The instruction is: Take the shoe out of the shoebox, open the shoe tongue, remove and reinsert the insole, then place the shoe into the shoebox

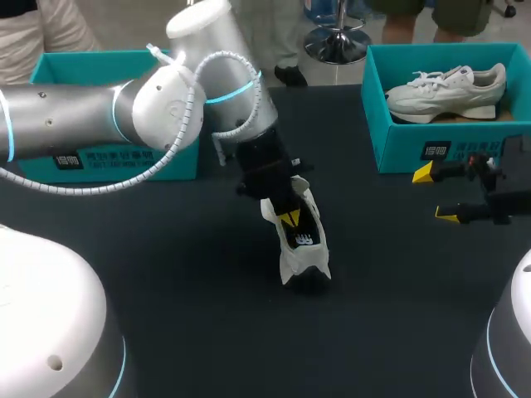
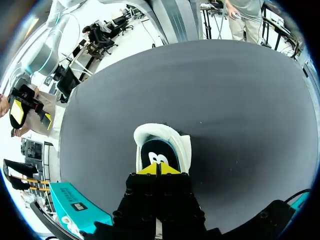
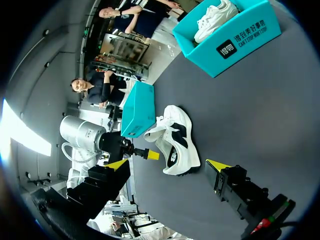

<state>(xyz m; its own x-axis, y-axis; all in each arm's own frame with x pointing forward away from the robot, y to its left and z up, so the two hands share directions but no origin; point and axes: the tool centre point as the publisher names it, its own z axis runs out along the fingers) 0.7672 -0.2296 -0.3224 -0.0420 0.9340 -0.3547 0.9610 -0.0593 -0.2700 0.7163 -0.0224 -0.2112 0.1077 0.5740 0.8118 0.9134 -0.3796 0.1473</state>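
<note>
Shoe [image 1: 304, 249] sits on the dark worktop [image 1: 166, 282] right under the left tool [image 2: 158, 169], whose yellow tips are pressed together with no gap, down at the shoe's opening just over the black insole [image 2: 159, 157]; can't tell if a thin edge is pinched between them. Right tool [image 1: 436, 195] hangs well apart from the shoe, spread wide, holding nothing. The shoe is a white sneaker with black panels. It looks light, with a soft padded upper that would fold under a pinch and a stiffer, chunky rubbery sole. Best holds are probably the collar or heel rim, or across the sole sides. The insole looks like thin flexible foam with a white logo and would likely bend and snag on the way out; take it at the heel end. Beyond the right tool is a teal cardboard shoebox [image 1: 431, 153] holding a second shoe [image 1: 448, 89]; another teal box [image 1: 108, 157] lies behind the left arm.
</note>
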